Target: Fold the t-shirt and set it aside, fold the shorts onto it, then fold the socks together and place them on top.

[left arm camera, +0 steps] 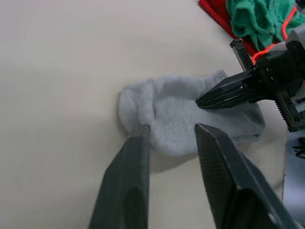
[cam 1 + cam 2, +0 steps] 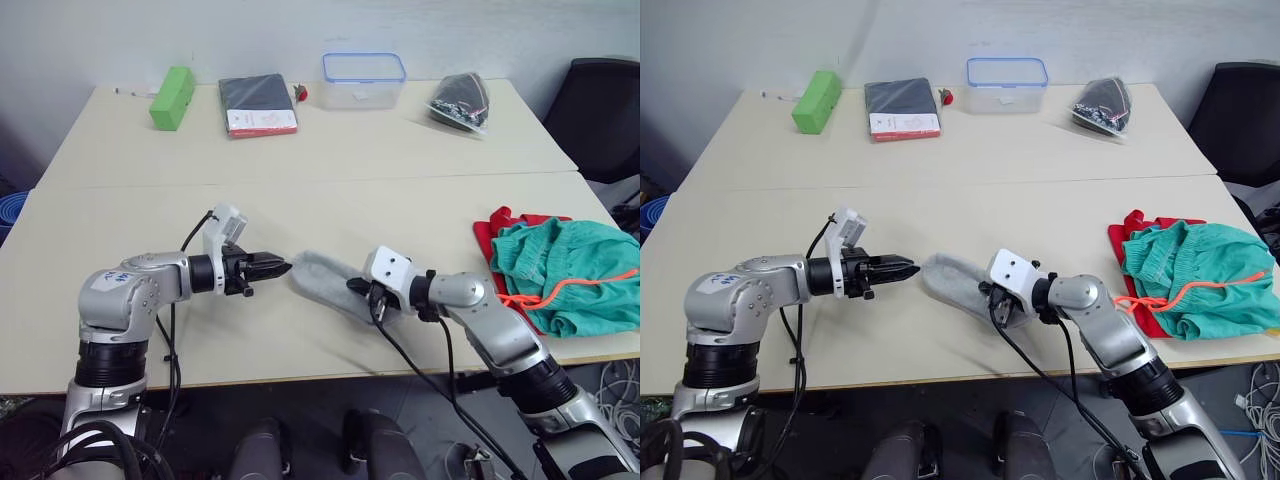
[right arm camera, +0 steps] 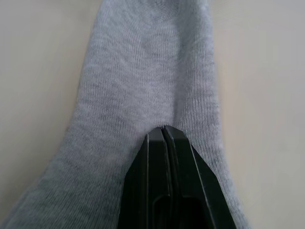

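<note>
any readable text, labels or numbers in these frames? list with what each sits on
None can be read.
Left arm: a white sticker with blue marks at the shoulder, too small to read.
Black book at the table's far edge: print on the white-and-red strip along its near edge, too blurred to read.
Green box, clear lidded container, socks, shorts: no text visible.

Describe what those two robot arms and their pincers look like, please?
Both arms are built of rounded silver-grey metal segments joined by black rings. The left arm bears a small white sticker with blue writing on its shoulder. Each wrist carries a white boxy block, and loose black cables hang from both arms. The left gripper and right gripper each end in two slim, tapering black fingers.
</note>
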Tool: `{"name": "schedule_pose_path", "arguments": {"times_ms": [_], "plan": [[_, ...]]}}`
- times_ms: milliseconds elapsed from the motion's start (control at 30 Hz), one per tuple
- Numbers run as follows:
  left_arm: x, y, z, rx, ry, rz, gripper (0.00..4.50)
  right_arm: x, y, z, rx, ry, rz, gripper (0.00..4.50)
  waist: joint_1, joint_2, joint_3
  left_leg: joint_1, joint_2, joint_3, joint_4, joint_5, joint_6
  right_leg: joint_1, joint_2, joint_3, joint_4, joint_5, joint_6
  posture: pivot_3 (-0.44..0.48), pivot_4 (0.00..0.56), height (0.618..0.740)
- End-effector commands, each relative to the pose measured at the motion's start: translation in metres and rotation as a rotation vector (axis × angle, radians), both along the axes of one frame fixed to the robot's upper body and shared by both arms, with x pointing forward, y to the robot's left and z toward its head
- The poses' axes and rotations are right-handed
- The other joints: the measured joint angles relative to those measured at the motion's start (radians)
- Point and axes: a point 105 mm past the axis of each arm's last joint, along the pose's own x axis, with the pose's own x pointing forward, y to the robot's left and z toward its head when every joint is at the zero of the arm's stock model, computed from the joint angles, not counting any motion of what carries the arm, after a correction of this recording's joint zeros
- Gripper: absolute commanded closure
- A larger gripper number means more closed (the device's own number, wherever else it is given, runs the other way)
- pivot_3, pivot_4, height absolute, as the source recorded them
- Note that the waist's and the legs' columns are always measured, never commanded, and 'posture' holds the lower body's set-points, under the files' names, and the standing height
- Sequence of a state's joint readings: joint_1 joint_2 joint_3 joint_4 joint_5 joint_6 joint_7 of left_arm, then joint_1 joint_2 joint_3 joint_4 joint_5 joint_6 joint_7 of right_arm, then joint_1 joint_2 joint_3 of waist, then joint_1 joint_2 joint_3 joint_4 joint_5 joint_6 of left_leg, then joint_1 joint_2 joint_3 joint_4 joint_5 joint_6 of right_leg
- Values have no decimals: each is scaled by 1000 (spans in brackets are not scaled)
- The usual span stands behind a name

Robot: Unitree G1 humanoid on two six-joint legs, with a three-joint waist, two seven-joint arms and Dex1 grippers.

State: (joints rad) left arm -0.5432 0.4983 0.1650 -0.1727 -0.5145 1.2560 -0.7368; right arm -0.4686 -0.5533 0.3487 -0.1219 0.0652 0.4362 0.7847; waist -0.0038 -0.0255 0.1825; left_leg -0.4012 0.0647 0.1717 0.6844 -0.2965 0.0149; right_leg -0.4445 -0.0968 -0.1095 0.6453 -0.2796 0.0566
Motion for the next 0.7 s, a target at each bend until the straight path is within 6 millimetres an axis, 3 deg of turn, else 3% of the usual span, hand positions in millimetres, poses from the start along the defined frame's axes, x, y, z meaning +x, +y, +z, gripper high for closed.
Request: {"name": "schedule_pose_path", "arguments": {"times_ms": [33,200,233,567,700], "plan": [[2,-4,-1,-83,93,60,1732,-1,0,-12,-29,20,4,4500,-1,0,0,1,0,0,0,0,0,1,0,0,0,0,0,0,150,740],[6,-17,-14,-100,183,82,144,-3,0,-13,-19,25,6,4500,-1,0,0,2,0,0,0,0,-1,1,0,1,1,0,0,0,150,740],[8,-18,-18,-92,199,92,41,-3,-1,-13,-20,25,6,4500,-1,0,0,2,0,0,0,0,-1,1,0,1,1,0,0,0,150,740],[8,-36,-41,-43,321,38,41,-2,-4,-11,-16,15,-10,4500,2,0,0,10,0,2,-2,-1,-2,7,-1,2,0,0,0,0,150,740],[15,-40,-40,-76,349,47,41,-5,-4,-10,-10,14,-12,4500,4,0,0,15,0,0,-3,-2,-2,14,-3,0,-2,-1,-1,0,150,740]]}}
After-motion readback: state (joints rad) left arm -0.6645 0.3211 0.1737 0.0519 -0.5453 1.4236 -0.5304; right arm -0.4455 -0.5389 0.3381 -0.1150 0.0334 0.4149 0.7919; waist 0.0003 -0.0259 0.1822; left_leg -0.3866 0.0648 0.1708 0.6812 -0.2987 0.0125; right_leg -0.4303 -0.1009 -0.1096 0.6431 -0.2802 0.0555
